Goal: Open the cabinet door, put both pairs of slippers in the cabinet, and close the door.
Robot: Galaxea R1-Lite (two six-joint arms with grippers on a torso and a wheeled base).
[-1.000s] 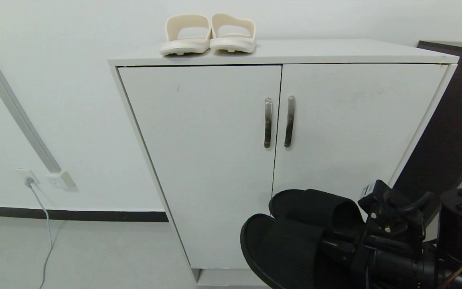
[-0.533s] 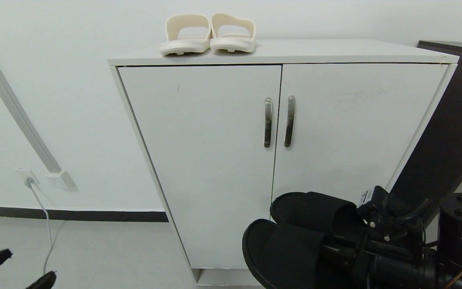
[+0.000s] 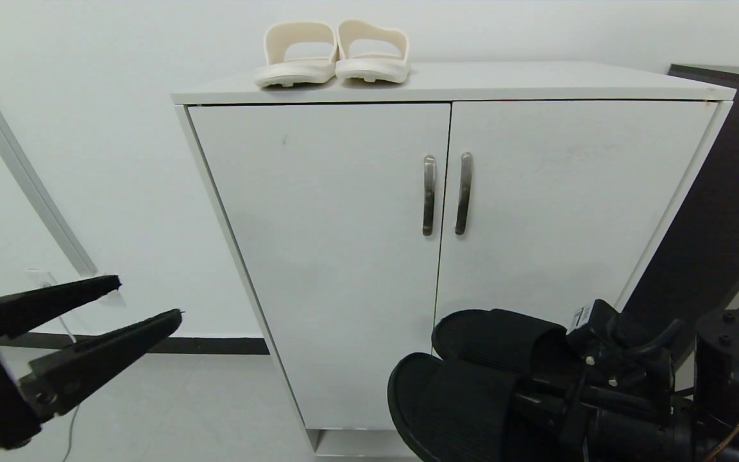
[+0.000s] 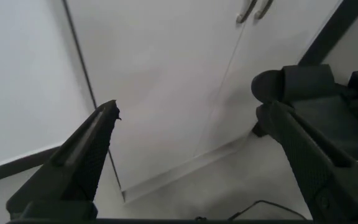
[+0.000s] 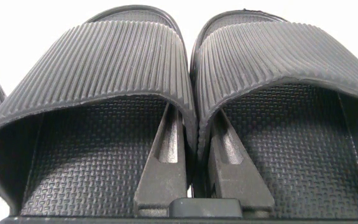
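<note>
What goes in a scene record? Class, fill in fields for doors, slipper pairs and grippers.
Cabinet doors: both shut
Cream slippers: side by side on the cabinet top, left end
Black slippers: held low before the right door
Right gripper: shut on that pair, a finger inside each
Left gripper: open, empty, low at the robot's left

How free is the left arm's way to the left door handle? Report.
Probably yes: the left gripper is open and empty, and nothing stands between it and the left door handle.
</note>
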